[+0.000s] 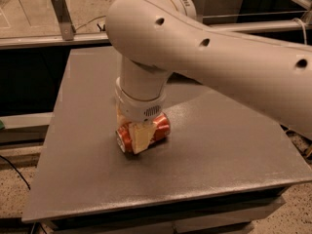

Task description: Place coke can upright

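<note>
Camera view. Coke can [160, 126]: on its side, left of centre on the grey desk [219, 155]; silver end toward near-left. Pincer [140, 133]: down astride the can's middle; one pale finger [143, 140] flat on its near flank, seemingly clamped on it; far finger hidden. Step: grasp. Next: lift, turn can vertical, set base down.

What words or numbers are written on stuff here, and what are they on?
Nothing here can be read.
The coke can, lying on its side on the table: writing too blurred, partly hidden by the gripper down over it.
The robot arm: small dark marking on the top joint, too blurred to read.
</note>
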Robot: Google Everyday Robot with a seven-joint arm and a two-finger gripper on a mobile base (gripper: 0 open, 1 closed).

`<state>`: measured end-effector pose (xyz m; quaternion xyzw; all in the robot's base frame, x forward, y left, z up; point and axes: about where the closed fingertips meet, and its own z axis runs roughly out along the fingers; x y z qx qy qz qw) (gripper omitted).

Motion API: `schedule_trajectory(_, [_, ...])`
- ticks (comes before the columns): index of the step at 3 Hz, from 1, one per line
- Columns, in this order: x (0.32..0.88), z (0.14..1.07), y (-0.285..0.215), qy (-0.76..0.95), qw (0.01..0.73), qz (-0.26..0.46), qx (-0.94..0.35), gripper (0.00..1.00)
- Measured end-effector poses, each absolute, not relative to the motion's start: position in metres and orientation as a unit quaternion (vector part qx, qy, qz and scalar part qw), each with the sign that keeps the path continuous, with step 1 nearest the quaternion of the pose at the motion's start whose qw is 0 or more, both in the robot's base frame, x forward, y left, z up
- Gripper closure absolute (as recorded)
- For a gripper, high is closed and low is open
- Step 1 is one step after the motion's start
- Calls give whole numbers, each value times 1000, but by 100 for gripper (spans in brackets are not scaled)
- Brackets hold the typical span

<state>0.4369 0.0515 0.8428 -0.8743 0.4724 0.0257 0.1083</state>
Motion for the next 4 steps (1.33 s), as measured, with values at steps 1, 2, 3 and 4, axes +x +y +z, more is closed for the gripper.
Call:
schedule_trajectory(1, [437, 847, 45, 481, 114, 28, -869, 93])
schedule_trajectory(2, [436, 861, 17, 501, 167, 31, -849, 100])
schedule_trajectory(3, [436, 899, -53, 528, 305, 37, -792, 100])
schedule_trajectory(4, [436, 899, -53, 528, 305, 36, -792, 100])
